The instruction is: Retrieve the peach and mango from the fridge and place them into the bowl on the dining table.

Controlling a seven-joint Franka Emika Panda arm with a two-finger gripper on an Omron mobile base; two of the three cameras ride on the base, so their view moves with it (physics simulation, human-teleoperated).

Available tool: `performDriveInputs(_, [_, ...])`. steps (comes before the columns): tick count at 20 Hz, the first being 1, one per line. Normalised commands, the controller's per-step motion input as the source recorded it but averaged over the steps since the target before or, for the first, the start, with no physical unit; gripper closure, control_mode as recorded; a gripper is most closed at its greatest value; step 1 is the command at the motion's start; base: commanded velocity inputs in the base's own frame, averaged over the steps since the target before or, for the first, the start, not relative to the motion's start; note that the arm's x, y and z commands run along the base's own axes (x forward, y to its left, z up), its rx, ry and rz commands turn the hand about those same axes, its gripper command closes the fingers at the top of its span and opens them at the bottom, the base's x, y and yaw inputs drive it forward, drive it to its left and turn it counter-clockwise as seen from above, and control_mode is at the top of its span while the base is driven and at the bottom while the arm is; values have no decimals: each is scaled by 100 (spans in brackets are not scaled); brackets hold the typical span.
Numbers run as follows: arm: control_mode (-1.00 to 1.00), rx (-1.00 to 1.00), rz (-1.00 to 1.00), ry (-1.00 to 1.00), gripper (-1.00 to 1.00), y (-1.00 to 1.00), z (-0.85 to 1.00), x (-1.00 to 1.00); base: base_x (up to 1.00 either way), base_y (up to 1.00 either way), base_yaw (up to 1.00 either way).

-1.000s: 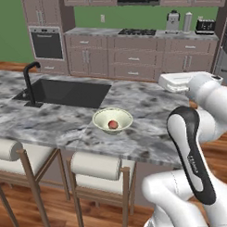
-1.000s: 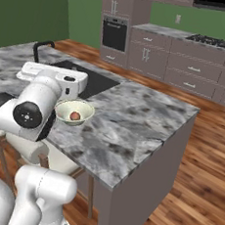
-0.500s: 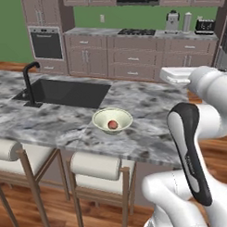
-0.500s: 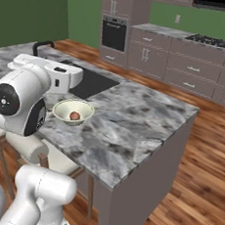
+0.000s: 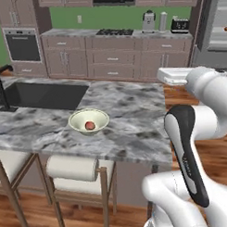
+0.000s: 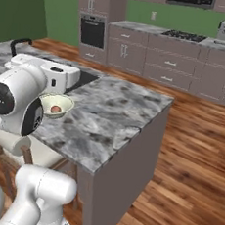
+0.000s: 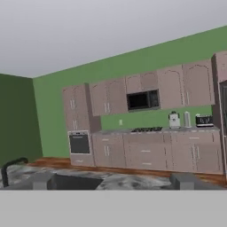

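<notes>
The cream bowl [image 5: 88, 121] sat on the marble dining table [image 5: 130, 128], close to the front edge and just past the front right corner of the dark sink [image 5: 43, 95]. One small reddish fruit [image 5: 90, 125] lay inside the bowl. From the right side, the bowl [image 6: 55, 105] peeked out just beside the robot's white arm. The grey fridge [image 5: 214, 33] stood at the far right of the room, past the table's right end. The gripper [image 7: 115, 184] was wide open and held nothing. It sat up high, above the table, and looked across at the brown cabinets [image 7: 146, 153], the stove [image 7: 146, 129] and the oven [image 7: 79, 142].
</notes>
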Motion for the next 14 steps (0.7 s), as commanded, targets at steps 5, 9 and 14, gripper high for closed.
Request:
performDriveInputs(5, [100,0,0,0,-100,0,0,0,-21,-92,-28])
performDriveInputs(9, [100,0,0,0,-100,0,0,0,-5,-100,-33])
performDriveInputs(14, [100,0,0,0,-100,0,0,0,5,-100,-42])
